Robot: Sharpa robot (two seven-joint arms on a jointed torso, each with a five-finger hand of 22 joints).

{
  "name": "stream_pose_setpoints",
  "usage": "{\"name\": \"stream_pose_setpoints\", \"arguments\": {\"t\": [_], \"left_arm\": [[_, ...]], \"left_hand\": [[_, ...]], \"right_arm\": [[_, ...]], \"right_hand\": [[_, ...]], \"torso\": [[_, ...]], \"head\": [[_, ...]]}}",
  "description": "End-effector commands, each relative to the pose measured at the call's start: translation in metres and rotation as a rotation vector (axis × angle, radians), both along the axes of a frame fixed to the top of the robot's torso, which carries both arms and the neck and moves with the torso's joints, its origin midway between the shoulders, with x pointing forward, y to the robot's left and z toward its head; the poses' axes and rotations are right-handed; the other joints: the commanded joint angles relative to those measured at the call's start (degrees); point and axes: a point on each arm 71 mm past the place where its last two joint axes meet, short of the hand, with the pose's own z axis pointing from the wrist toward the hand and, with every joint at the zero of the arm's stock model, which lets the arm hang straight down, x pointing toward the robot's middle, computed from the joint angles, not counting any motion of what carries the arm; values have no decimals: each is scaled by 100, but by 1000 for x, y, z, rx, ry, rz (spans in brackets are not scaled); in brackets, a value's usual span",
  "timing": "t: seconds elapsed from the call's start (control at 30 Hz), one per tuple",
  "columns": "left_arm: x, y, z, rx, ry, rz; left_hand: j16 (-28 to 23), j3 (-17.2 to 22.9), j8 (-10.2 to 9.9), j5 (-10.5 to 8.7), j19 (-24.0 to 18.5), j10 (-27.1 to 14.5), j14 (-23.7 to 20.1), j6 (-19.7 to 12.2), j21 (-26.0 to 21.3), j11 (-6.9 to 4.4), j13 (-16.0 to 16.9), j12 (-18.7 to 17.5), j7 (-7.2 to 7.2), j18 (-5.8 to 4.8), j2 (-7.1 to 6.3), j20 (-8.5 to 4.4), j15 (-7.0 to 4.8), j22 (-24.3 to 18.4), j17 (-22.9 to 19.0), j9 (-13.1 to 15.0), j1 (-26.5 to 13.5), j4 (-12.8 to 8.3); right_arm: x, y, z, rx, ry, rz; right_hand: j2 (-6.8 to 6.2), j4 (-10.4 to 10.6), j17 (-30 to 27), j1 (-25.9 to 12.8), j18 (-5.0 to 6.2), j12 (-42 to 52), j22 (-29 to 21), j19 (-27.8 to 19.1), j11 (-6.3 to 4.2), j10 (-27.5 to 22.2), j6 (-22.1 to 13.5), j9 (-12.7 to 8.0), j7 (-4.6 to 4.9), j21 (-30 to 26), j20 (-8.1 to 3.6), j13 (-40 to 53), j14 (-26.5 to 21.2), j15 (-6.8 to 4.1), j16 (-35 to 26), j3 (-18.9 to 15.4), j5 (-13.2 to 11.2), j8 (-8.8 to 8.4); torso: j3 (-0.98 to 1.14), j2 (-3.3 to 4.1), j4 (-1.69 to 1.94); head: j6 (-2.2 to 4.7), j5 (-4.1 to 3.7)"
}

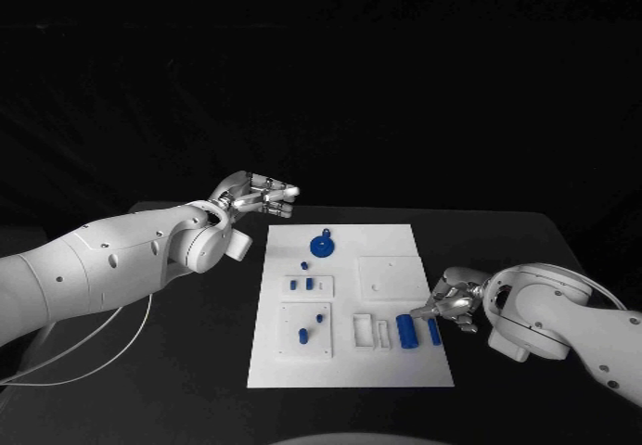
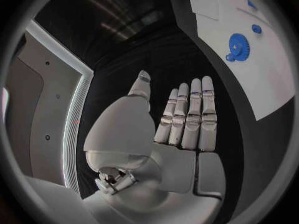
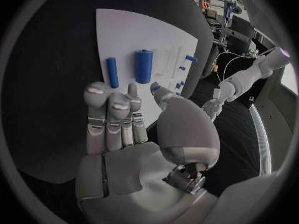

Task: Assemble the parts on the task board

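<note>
Matt white task board (image 1: 402, 366), smooth blue plastic-looking parts (image 1: 406, 333), matt black table (image 1: 200, 371)

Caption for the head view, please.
Both hands, left and right, open and empty beside the task board; blue parts lie untouched.

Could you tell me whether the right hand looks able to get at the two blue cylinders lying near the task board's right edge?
Probably yes. The right hand hovers open just beside the two blue cylinders on the white task board, and nothing lies between its fingers and them in the right wrist view.
</note>
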Motion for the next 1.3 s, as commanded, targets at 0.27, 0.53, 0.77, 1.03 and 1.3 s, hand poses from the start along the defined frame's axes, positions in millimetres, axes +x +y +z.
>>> {"name": "stream_pose_setpoints", "arguments": {"t": [0.27,0.53,0.77,1.03,1.3], "left_arm": [[-3,-7,3,-69,-9,-44],[-3,-10,2,-66,-3,-60],[-4,-10,2,-62,1,-64],[-4,-9,2,-60,5,-64],[-4,-10,1,-58,12,-66]], "left_hand": [[-23,8,15,24,-79,-106,-151,-41,-68,29,3,6,-1,-36,14,56,42,-31,-7,7,21,-5],[-21,20,16,41,-140,-240,-256,-184,-118,101,4,7,88,-11,-251,103,83,-62,-7,6,104,343],[-24,-8,14,37,-180,-279,-323,-237,-127,119,4,8,108,-3,-325,125,105,-73,-9,5,169,528],[-23,-15,13,28,-178,-281,-320,-247,-125,125,4,7,117,0,-324,125,105,-72,-9,4,168,566],[-22,-19,12,26,-169,-299,-314,-271,-122,130,4,7,126,4,-311,125,104,-70,-9,4,179,579]], "right_arm": [[-9,10,-13,-57,59,39],[-13,14,-24,-110,71,78],[-15,25,-36,-112,60,76],[-15,36,-40,-81,29,53],[-17,43,-43,-78,38,67]], "right_hand": [[-101,133,58,-99,-98,-73,57,306,8,22,-99,-39,29,21,-1,44,39,-3,-1,-21,-30,-14],[-219,182,81,-145,-90,-209,70,294,46,-47,-283,-165,86,-46,8,13,34,17,-54,-153,-34,-21],[-260,333,100,-97,-75,-270,94,310,53,-56,-308,-224,90,-43,24,4,48,26,-112,-429,-33,-10],[-295,515,175,-21,-64,-230,142,321,54,-28,-326,-251,95,-11,23,66,67,25,-114,-580,-33,-10],[-213,216,189,137,-56,-225,167,320,66,-36,-321,-238,109,0,45,75,72,40,-126,-296,-16,-11]], "torso": [[2,4,-2],[9,5,-7],[16,10,-2],[9,8,-6],[1,1,1]], "head": [[-43,-16],[-72,-6],[-94,0],[-113,8],[-107,7]]}}
